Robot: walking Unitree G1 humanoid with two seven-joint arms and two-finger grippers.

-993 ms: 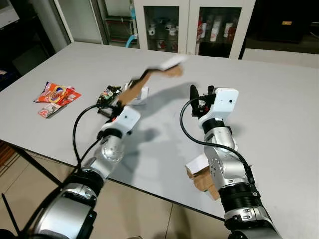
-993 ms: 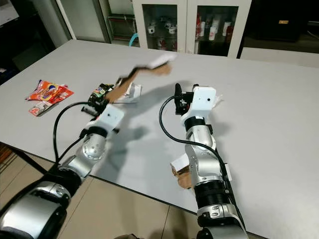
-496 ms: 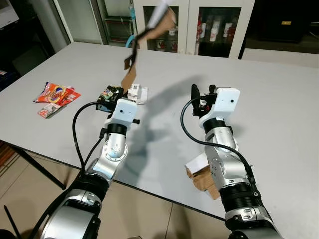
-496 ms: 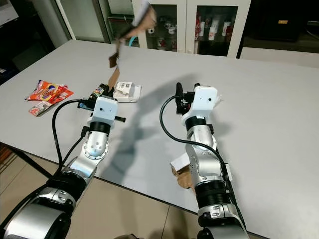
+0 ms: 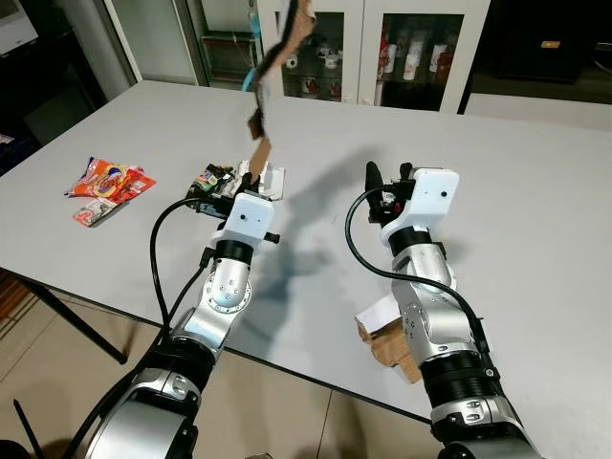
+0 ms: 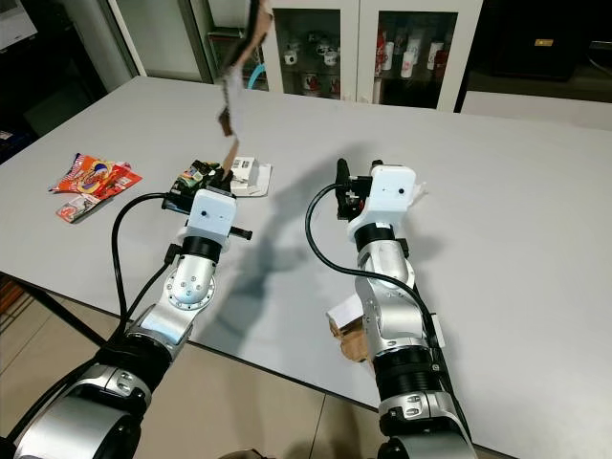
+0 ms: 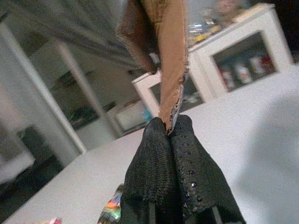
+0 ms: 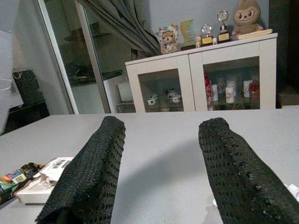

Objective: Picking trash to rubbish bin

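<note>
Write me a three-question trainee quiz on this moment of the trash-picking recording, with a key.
1. True or false: the left gripper is shut on the brown paper strip, held up above the table.
2. How do the right gripper's fingers stand?
A. wide apart, holding nothing
B. closed on a wrapper
C. pressed flat on the table
3. Fill in: the red snack wrappers lie on the table on the robot's ____ side.

Key
1. True: the wrist view shows both fingers pinching the strip's lower end.
2. A.
3. Left, beyond the small white box and the dark wrapper.
</note>
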